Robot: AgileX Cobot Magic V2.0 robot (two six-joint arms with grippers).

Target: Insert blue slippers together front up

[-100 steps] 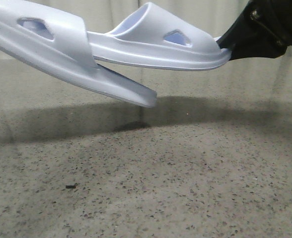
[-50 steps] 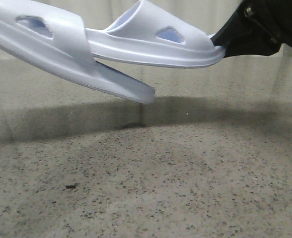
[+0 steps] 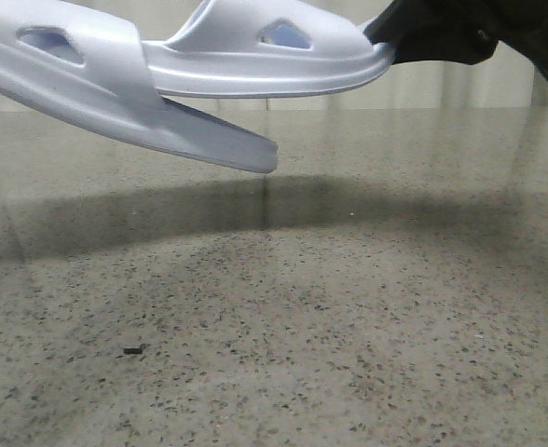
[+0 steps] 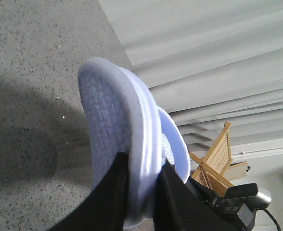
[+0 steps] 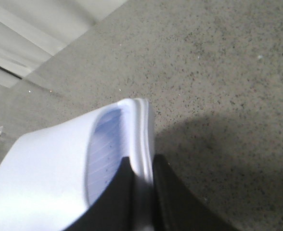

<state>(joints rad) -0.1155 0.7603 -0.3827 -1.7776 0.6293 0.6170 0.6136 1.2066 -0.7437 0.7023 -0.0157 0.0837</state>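
Above the tabletop: both blue slippers are held in the air, well clear of the surface.
Tabletop (image 3: pixel 349 326): grey speckled stone, wide, with a long dark shadow under the slippers.
Left slipper (image 3: pixel 116 88): held by the left arm, tilted with its free end lower and pointing right; its wide strap faces up.
Right slipper (image 3: pixel 265 60): held by the right arm, nearly level, its far end reaching into or just against the left slipper's strap opening; how deep cannot be told.
Left gripper (image 4: pixel 141 192): black jaws clamped on the edge of the left slipper's thick sole, tread side showing.
Right gripper (image 5: pixel 141 192): black jaws pinching the rim of the right slipper, ribbed footbed visible beside them.
Speck (image 3: pixel 132 351): small dark bit on the tabletop, near the front, well apart from everything.
Step in hand: probably sliding one slipper under the other's strap.
Doing it well: keep both soles parallel, line up the centres, push slowly along the footbed, and hold the grips firm so the foam does not twist.
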